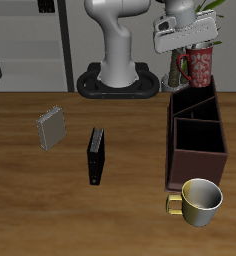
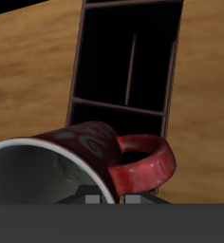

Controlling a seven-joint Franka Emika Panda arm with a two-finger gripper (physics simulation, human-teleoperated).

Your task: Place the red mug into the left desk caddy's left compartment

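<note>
My gripper (image 1: 183, 45) is shut on the red mug (image 1: 200, 66) and holds it tilted in the air above the back end of the left desk caddy (image 1: 198, 150), a dark brown box with partitions. The left compartment (image 1: 193, 104), the end section with slanted walls, lies just below the mug. In the wrist view the red mug (image 2: 85, 157) fills the foreground with its loop handle (image 2: 144, 163) sideways and its pale grey inside showing. The caddy (image 2: 78, 57) lies open beyond it on the wood table. Only the tips of my gripper (image 2: 111, 200) show.
A shiny yellow-gold mug (image 1: 200, 200) stands just in front of the caddy near the table's front edge. A black book (image 1: 95, 153) and a grey box (image 1: 51, 128) stand mid-table. The robot base (image 1: 118, 82) is at the back.
</note>
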